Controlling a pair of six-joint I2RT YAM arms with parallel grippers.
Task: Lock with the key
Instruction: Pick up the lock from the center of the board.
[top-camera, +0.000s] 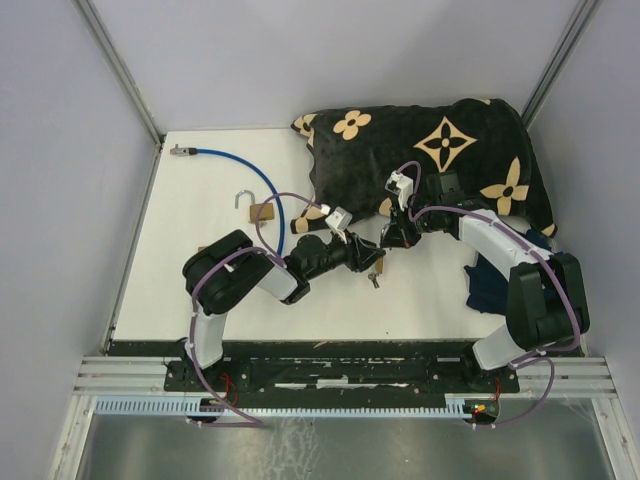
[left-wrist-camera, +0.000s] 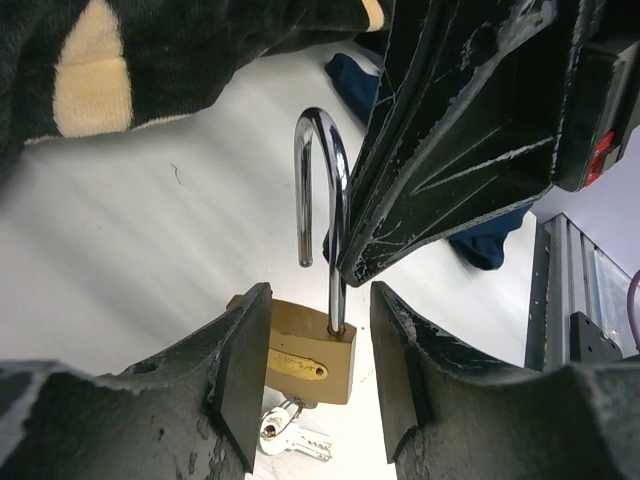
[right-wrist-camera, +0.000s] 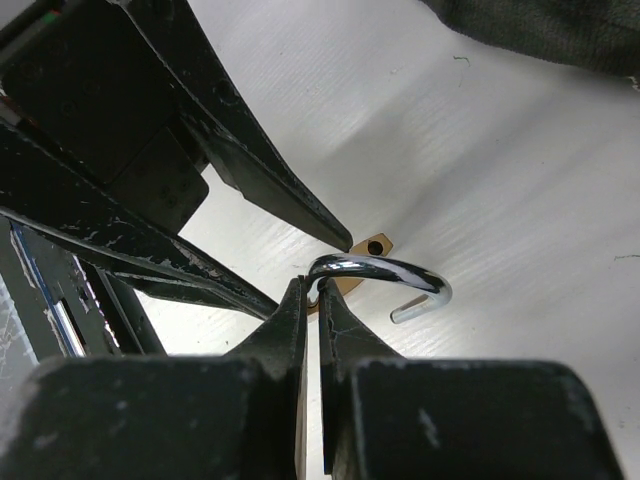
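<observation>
White table (top-camera: 200, 290), grey walls, black flower-print cloth (top-camera: 440, 140) bunched at far right. Both arms meet mid-table, just in front of the cloth.

Padlock (left-wrist-camera: 305, 362) is off the table, hanging between the two claws. Right gripper (right-wrist-camera: 312, 300) is clenched on the shackle (left-wrist-camera: 303, 200), pinching one leg near the bend. Left gripper (left-wrist-camera: 318, 340) sits lower w/ its jaws either side of the brass body: one pad looks to touch a corner, the other shows a gap, so it's around the body but not clamped yet.

Key (left-wrist-camera: 290, 432) hangs under the body, prob. in the keyhole w/ a spare on the ring; can't see the slot itself.

Progress, my read: lock is lifted and presented, but the shackle is open. Its free end sits clear of the body, and the empty hole shows in the right wrist view. Left to do: grip the body firmly, line up the free end, press it home, then turn the key. Roughly halfway.

Elsewhere: a 2nd open padlock (top-camera: 258, 207) and a blue cable (top-camera: 240, 160) lie at far left, well apart from the work.
</observation>
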